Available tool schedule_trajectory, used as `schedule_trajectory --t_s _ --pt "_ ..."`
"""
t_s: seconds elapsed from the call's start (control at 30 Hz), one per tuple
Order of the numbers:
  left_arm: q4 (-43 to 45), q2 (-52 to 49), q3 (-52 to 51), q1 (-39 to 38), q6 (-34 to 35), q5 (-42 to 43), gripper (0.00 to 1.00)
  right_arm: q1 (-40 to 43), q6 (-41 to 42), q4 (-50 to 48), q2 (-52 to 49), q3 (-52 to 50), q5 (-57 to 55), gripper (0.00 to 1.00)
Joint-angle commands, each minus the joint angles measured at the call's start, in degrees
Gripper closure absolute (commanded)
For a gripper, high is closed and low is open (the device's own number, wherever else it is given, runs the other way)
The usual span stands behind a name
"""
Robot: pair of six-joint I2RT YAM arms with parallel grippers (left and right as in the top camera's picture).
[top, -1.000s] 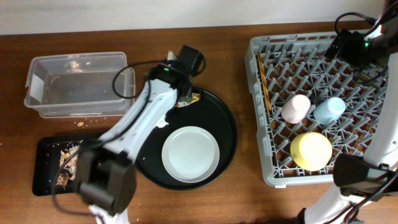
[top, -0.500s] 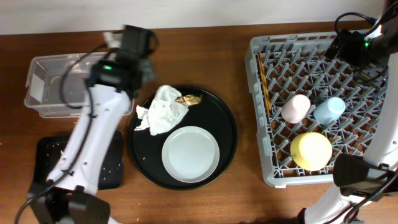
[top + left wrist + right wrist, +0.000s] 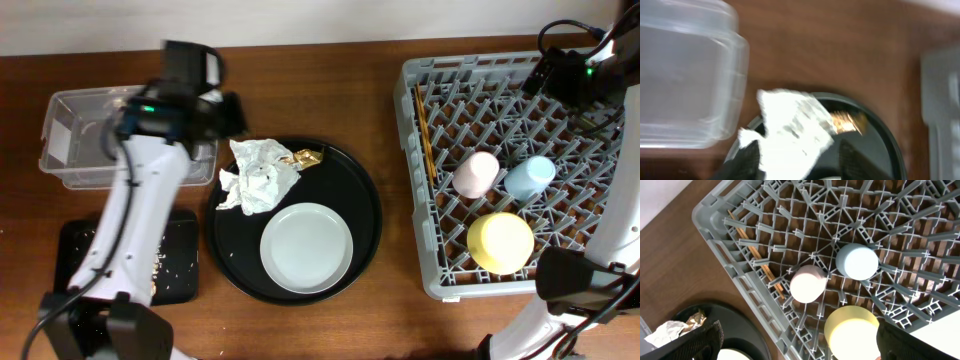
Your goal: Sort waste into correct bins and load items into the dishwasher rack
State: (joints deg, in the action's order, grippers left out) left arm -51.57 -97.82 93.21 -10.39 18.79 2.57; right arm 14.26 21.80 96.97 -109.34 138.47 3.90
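Observation:
A crumpled white tissue (image 3: 258, 175) (image 3: 795, 130) and a gold-brown wrapper (image 3: 303, 158) (image 3: 847, 121) lie at the back of the round black tray (image 3: 365, 215). The pale-grey plate (image 3: 306, 247) sits on that tray too. My left gripper (image 3: 222, 112) (image 3: 800, 150) hovers open by the right end of the clear tub (image 3: 80, 140) (image 3: 685, 85), holding nothing. The grey rack (image 3: 430, 270) (image 3: 740, 275) holds the pink cup (image 3: 476, 173) (image 3: 808, 283), blue cup (image 3: 529, 178) (image 3: 857, 262), yellow bowl (image 3: 500, 242) (image 3: 850, 330) and chopsticks (image 3: 425, 130) (image 3: 757, 257). My right gripper (image 3: 570, 75) (image 3: 800, 342) hangs open above the rack.
The small black tray (image 3: 75, 255) with crumbs (image 3: 165, 270) lies at the front left, partly under my left arm. The table's back edge runs just behind the tub and the rack.
My left arm has swung from the back of the round tray to the tub's right end, uncovering the tissue and wrapper. Its jaws have parted. The right arm has not moved.

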Motion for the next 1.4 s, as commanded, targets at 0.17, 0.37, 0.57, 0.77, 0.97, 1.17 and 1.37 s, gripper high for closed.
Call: schedule_trajectory --t_s 0.17,0.37,0.57,0.77,0.97,1.17,1.37 --pt "3.43 -2.01 -16.57 -9.35 6.08 -6.34 0.42 0.02 -0.48 0.33 0.22 0.28 -0.55 0.01" --pt "6.99 -6.40 -21.29 -10.56 9.31 -13.49 0.42 0.02 -0.50 0.33 0.22 0.28 -0.55 0.01" --pt "7.69 -10.93 -21.29 -10.62 9.27 -13.35 0.46 0.02 -0.50 0.33 0.22 0.28 -0.55 0.01" --pt "9.84 -12.13 -21.29 -10.62 9.27 -13.33 0.64 0.02 -0.50 0.33 0.22 0.28 -0.55 0.01" --pt "11.56 -12.28 -21.73 -10.62 9.25 -13.33 0.73 0.02 -0.50 0.33 0.22 0.28 -0.55 0.01" --pt "12.20 -14.60 -21.99 -10.62 9.27 -12.24 0.55 0.02 -0.50 0.33 0.22 0.28 -0.57 0.01" --pt "12.11 -15.45 -21.97 -10.62 9.25 -11.98 0.89 0.02 -0.50 0.33 0.22 0.28 -0.55 0.01"
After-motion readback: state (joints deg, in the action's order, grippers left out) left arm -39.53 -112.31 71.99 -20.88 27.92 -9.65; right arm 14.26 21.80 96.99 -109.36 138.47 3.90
